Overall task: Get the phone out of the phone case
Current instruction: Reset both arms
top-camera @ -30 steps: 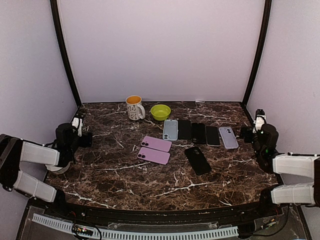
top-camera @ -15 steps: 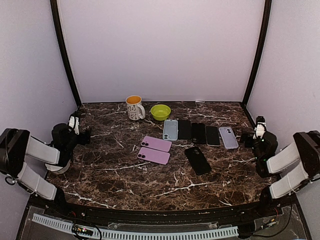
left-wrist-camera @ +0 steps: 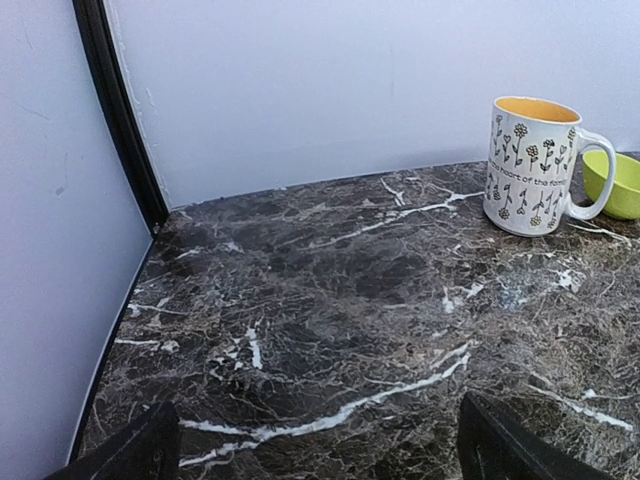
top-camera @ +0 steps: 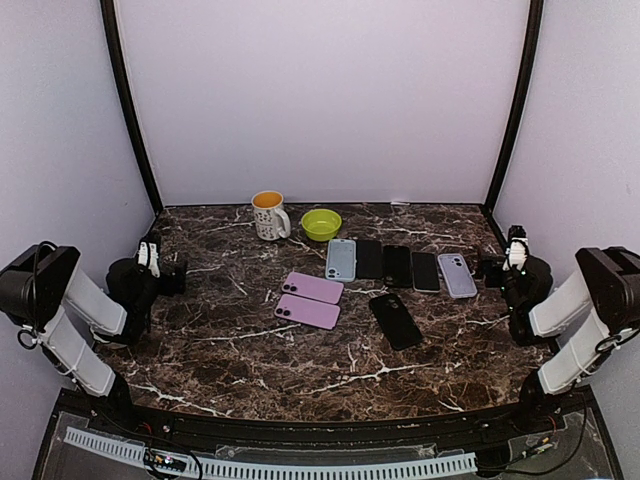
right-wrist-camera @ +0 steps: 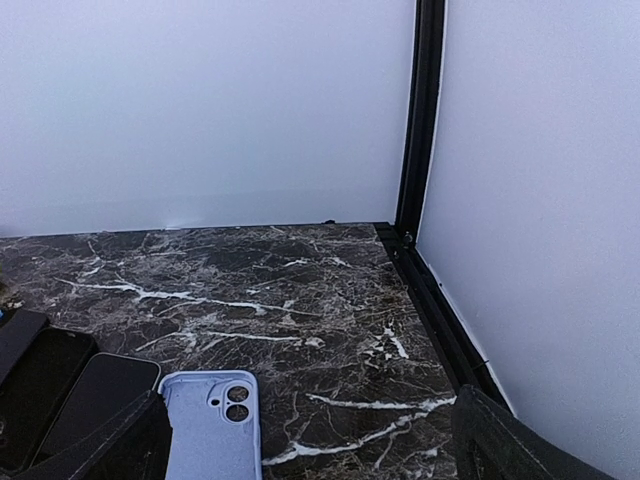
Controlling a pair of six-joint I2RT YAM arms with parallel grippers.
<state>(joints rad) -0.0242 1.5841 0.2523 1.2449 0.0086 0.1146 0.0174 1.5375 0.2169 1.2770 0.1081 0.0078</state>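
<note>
A row of phones lies at mid-table: a light blue cased one [top-camera: 340, 259], three black ones [top-camera: 397, 266] and a lavender cased one [top-camera: 457, 275]. The lavender case also shows in the right wrist view [right-wrist-camera: 210, 425]. Two pink phones [top-camera: 310, 300] and a black phone [top-camera: 395, 320] lie nearer. My left gripper [top-camera: 168, 272] is open and empty at the far left, low over the table; its view [left-wrist-camera: 315, 460] holds no phone. My right gripper [top-camera: 493, 268] is open and empty just right of the lavender case [right-wrist-camera: 315, 455].
A flowered mug [top-camera: 268, 215] and a green bowl [top-camera: 321, 223] stand at the back; both show in the left wrist view, mug [left-wrist-camera: 535, 165] and bowl [left-wrist-camera: 618, 185]. Black frame posts and white walls close in the table's sides.
Both arms have folded back toward their bases, elbows rising at the outer edges. The grippers have stayed near the table's left and right edges. No phone has moved.
</note>
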